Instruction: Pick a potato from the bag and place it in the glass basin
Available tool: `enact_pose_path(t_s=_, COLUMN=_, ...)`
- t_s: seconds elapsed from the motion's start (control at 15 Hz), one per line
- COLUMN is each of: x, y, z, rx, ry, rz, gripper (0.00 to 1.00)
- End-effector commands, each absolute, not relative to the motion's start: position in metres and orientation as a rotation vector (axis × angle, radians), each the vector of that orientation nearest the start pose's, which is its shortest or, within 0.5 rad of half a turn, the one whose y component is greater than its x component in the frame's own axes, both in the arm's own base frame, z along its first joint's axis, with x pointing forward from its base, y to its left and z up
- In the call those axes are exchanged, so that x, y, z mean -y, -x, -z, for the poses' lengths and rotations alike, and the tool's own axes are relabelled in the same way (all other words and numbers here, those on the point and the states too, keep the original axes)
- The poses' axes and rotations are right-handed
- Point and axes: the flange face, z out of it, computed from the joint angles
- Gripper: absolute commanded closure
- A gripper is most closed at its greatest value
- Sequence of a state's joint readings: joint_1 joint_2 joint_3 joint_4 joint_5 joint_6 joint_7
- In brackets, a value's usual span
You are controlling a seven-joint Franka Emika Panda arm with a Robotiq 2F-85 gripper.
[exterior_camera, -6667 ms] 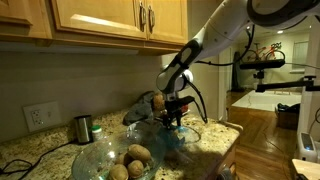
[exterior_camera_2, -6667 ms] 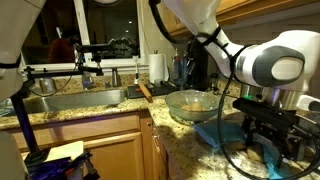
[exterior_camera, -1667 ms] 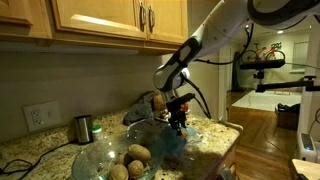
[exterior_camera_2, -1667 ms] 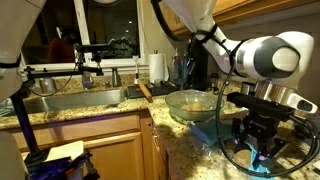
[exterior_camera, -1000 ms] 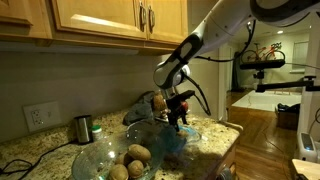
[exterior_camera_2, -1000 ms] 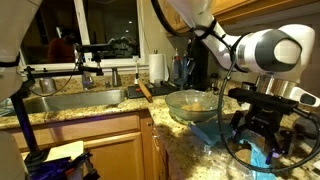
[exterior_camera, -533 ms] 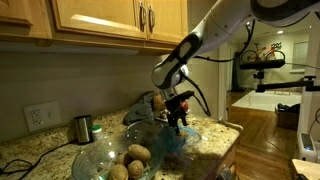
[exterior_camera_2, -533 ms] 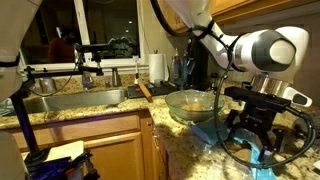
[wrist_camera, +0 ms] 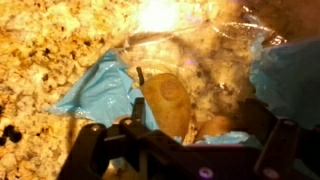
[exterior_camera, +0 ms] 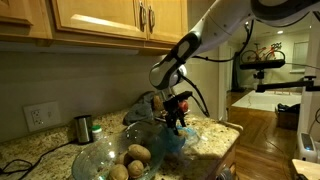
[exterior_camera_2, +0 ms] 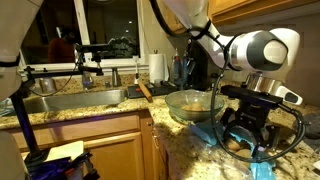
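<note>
The robot's black pincer [exterior_camera_2: 245, 140] has drifted sideways over the crinkled light-blue plastic bag [exterior_camera_2: 205, 133], jaws wide and empty. A tan potato [wrist_camera: 168, 100] lies directly below it in the bag, not yet in the wide clear glass basin [exterior_camera: 95, 160]. It looks lined up to grab.

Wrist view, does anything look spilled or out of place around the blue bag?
Nothing stands out. The crinkled light-blue plastic bag lies open on the speckled granite counter, a brown potato inside, nothing spilled.

No readable text, label, brand or number is showing in any view; nothing legible is appearing on the bag [wrist_camera: 98, 92], the glass basin [exterior_camera: 92, 158], the cabinets [exterior_camera: 100, 20] or the worktop [exterior_camera: 215, 135].
</note>
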State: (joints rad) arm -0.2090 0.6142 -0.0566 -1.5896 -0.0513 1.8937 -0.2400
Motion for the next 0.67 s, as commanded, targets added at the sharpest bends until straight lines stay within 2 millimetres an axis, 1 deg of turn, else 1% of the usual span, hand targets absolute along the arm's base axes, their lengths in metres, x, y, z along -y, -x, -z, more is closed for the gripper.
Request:
enact_pose_path(t_s=0.0, x=0.168, y=-0.633, z=-0.268, rx=0.042, ry=3.087, rz=-0.513, gripper=0.0)
enact_pose_path(t_s=0.6, x=0.152, y=-0.642, z=-0.268, rx=0.136, ry=3.079, rz=-0.49, gripper=0.0)
